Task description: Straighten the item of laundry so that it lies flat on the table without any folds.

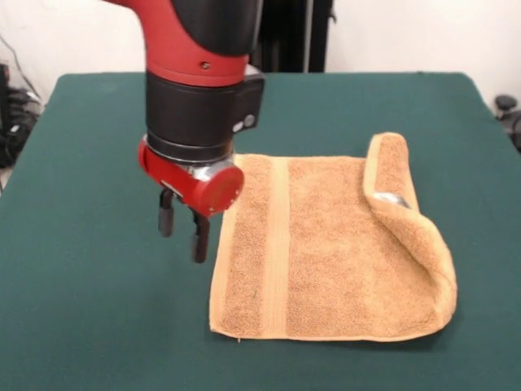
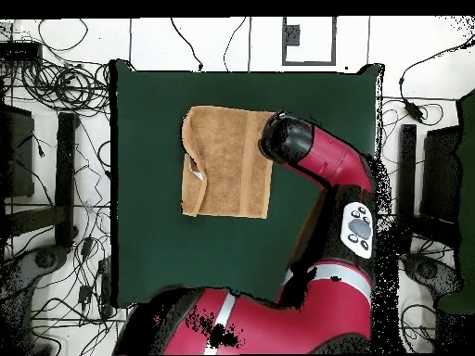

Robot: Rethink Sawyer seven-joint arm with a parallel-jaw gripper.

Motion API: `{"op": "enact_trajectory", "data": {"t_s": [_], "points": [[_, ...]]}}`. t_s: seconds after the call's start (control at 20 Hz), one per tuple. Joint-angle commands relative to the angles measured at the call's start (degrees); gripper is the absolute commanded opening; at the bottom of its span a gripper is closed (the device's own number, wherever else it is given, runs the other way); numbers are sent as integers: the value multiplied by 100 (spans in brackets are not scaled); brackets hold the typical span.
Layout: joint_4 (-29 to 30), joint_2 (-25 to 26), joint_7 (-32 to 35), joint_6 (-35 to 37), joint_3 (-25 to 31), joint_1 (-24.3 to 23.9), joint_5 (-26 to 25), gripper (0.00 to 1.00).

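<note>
Orange-tan terry-cloth towel [image 1: 326, 252] lies on the dark green felt of the table [image 1: 81, 326], mostly spread out, its woven band running near the short end closest to my arm while the opposite end is folded back over itself in a raised flap. My Sawyer's jaws [image 1: 182, 223] hang just beside that banded edge, above the felt, two black fingers [image 1: 166, 216] pointing down with a fully open gap between them and nothing held. From overhead, I see the towel [image 2: 227, 162] in the table's [image 2: 148, 241] far half, the arm's head over its edge.
</note>
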Motion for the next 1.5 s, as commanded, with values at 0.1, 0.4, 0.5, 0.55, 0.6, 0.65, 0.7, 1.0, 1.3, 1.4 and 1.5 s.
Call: {"op": "enact_trajectory", "data": {"t_s": [0.1,0.4,0.5,0.55,0.6,0.65,0.7,1.0,1.3,1.4,1.5], "points": [[994,-157,891,488,1063,61,368,100],[910,-113,1030,333,1003,360,327,100],[899,-123,1136,401,921,485,335,100],[919,-146,1198,447,887,549,356,100],[927,-153,1258,489,848,609,377,100],[947,-166,1314,505,831,661,408,100],[968,-179,1370,522,813,713,440,100],[992,-54,1713,333,773,1000,771,100],[744,170,1671,443,659,1159,948,100],[533,285,1586,726,494,1203,880,100],[316,414,1347,862,457,1155,779,100]]}}
